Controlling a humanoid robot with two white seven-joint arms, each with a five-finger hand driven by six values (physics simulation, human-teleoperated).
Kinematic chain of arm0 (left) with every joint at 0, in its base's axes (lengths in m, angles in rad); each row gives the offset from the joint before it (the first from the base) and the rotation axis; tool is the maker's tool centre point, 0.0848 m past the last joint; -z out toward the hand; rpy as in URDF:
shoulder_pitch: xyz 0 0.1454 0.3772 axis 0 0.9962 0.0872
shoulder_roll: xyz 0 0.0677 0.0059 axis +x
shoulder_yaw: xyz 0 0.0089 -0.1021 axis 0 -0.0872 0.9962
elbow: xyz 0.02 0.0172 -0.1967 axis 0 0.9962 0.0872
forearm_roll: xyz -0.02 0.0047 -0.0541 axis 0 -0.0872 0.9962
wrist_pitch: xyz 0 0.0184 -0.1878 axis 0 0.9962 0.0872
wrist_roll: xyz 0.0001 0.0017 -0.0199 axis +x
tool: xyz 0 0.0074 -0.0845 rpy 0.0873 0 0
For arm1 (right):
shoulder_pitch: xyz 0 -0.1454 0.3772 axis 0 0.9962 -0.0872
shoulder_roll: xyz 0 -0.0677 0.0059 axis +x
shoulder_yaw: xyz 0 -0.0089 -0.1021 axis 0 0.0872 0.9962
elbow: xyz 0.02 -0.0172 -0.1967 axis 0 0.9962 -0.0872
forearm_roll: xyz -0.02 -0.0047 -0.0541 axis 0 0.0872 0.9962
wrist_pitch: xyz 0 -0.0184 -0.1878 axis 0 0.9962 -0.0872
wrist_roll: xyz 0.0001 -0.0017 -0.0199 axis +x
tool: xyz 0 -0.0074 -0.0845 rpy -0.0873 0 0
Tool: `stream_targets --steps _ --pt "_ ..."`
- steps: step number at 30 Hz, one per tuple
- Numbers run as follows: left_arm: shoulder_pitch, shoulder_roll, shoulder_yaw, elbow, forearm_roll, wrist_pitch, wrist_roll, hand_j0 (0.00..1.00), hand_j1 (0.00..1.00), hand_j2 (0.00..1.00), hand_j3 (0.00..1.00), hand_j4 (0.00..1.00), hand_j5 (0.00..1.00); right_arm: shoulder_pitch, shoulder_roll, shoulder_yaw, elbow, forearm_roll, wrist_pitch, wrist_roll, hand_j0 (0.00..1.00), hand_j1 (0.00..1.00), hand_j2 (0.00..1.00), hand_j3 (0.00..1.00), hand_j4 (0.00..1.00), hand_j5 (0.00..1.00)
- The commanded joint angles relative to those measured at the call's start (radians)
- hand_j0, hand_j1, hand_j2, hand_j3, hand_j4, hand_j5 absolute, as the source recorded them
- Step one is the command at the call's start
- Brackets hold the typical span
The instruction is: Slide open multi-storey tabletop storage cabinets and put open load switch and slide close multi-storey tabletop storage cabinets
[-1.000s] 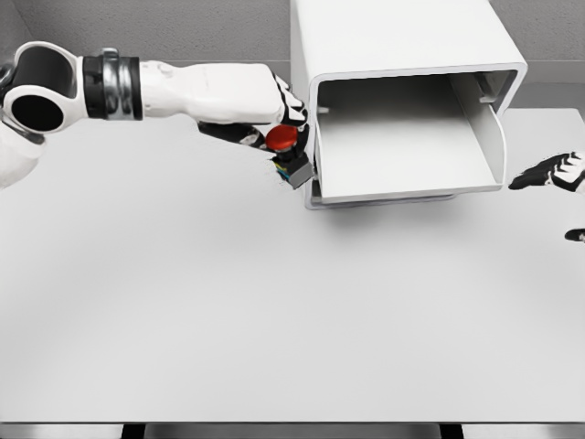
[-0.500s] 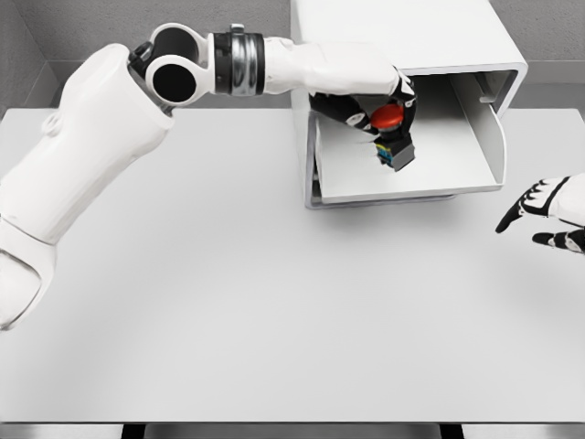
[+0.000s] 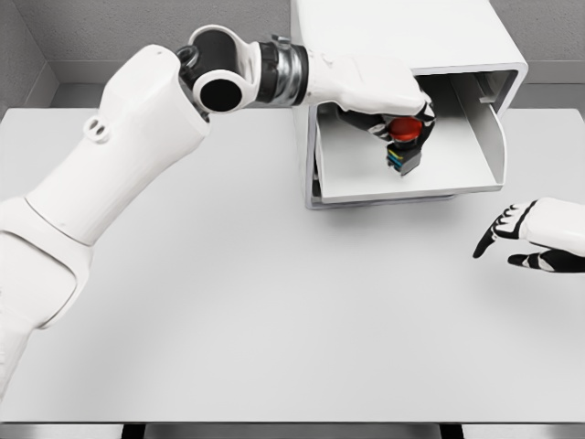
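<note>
A white storage cabinet (image 3: 393,32) stands at the back of the table, its drawer (image 3: 416,183) slid out toward me. My left hand (image 3: 399,117) reaches over the drawer and is shut on the load switch (image 3: 404,146), a dark block with a red round button on top. The switch hangs just above the drawer floor, near its middle. My right hand (image 3: 512,233) hovers open over the table, right of and below the drawer's front corner, holding nothing.
The white table (image 3: 228,311) spreads in front of the cabinet. My left arm (image 3: 119,192) crosses the left half of the table on its way to the drawer. A grey wall (image 3: 110,37) runs behind.
My left hand carried the switch from the drawer's left outer edge rightward into the drawer and lowered it. The right hand drifted left and down toward the table's middle.
</note>
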Motion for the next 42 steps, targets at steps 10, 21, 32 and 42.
stream_targets --steps 10,21,32,42 --pt "0.005 -0.024 -0.028 0.035 -0.273 0.005 0.006 0.79 0.79 0.79 0.79 0.79 0.79 -0.083 0.017 0.073 0.0 -0.006 0.003 0.0 0.63 0.63 0.63 0.63 0.63 0.63" --pt "-0.005 0.002 -0.006 0.041 -0.138 0.005 0.006 1.0 1.0 1.0 1.0 1.0 1.0 -0.15 0.031 0.125 0.0 -0.006 0.003 0.0 0.63 0.63 0.63 0.63 0.63 0.63" --pt "-0.023 0.562 0.041 -0.336 0.647 0.005 0.006 1.0 1.0 1.0 1.0 1.0 1.0 -0.264 0.065 0.234 0.001 0.01 0.003 0.0 0.64 0.64 0.64 0.64 0.64 0.64" --pt "0.193 0.84 0.041 -0.298 0.676 0.005 0.006 1.0 1.0 1.0 1.0 1.0 1.0 -0.267 0.066 0.233 0.004 0.02 0.003 0.0 0.65 0.65 0.65 0.65 0.65 0.65"
